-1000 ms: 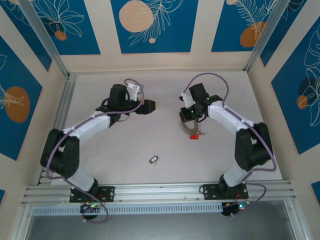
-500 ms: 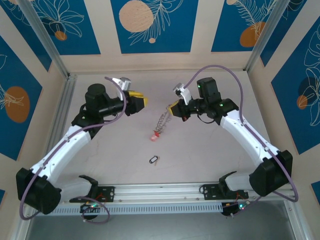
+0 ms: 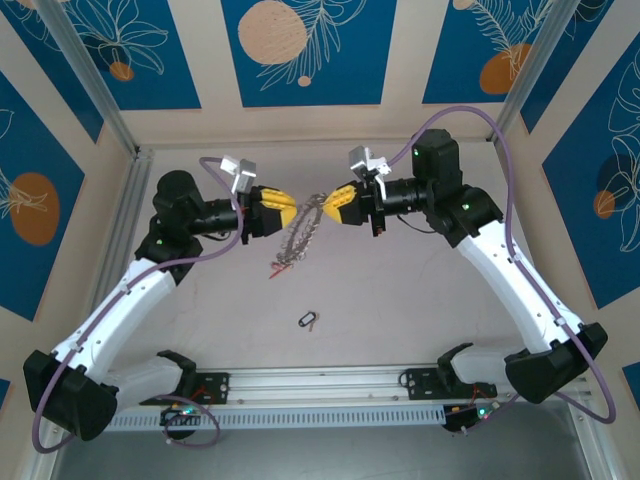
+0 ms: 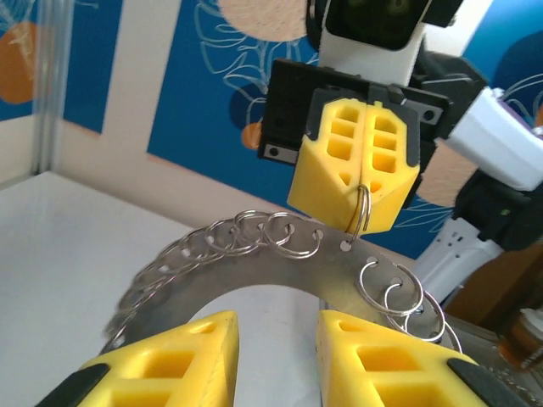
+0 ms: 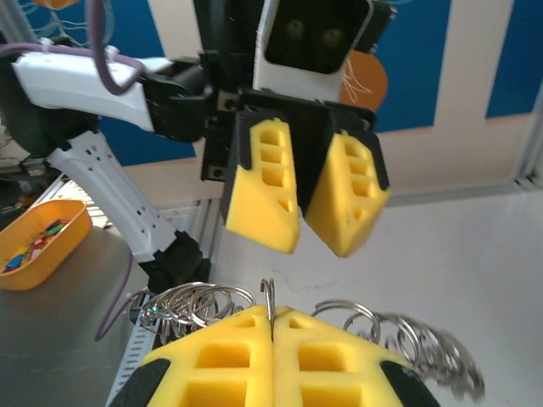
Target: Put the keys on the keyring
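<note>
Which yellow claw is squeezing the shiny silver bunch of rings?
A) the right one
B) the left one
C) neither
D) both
A: the right gripper is shut on a ring of the silvery chain-like bunch of keys; the left gripper has a gap between its yellow fingers.

The keys hang between the facing left gripper and right gripper, blocking that gap. Below, the tabletop lies open on both sides, with one small dark tag near the front.

I see bright, even overhead light, soft faint shadows on table; wrist views sharp close-up, backgrounds slightly blurred.
</note>
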